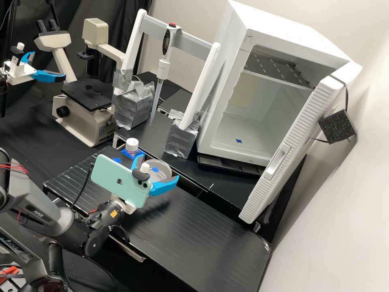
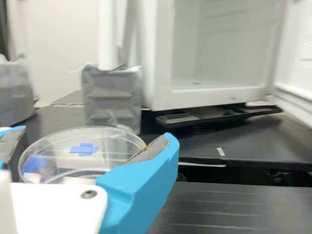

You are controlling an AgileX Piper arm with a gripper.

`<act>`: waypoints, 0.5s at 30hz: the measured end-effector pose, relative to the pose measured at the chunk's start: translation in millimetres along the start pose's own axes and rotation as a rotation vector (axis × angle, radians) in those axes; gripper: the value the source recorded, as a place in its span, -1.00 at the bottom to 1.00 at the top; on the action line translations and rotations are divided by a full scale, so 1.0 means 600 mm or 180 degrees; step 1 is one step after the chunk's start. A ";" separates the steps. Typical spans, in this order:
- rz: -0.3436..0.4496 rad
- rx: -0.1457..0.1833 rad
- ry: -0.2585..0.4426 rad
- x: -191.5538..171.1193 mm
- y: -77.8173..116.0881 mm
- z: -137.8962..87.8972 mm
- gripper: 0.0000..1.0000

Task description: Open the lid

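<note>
The clear dish [image 2: 61,142] looks like glossy plastic, the silvery wrapping [image 2: 112,95] creased, the black platform [image 1: 202,243] shiny.

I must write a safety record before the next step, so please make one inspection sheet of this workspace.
Surface: black ribbed bench top, with thin light lines along it.
Job's things: clear round dish with blue tape; whether its lid is on, cannot tell.
Clutter: small bottle with white cap behind the gripper; phone mounted on the arm.
Gripper: fingers closed on the rim of the dish.
Cables: thin black cable beside the phone; red wires on the arm.
Surroundings: white cabinet with its door open, microscope, pipette hanging on a stand.
</note>
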 end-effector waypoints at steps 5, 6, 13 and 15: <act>0.0195 0.0186 -0.0196 -0.006 0.016 0.016 -1.00; 0.0232 0.0203 -0.0240 -0.006 0.020 0.020 -1.00; 0.0439 0.0277 -0.0504 0.011 0.065 0.062 -1.00; 0.0481 0.0314 -0.0574 0.017 0.076 0.076 -1.00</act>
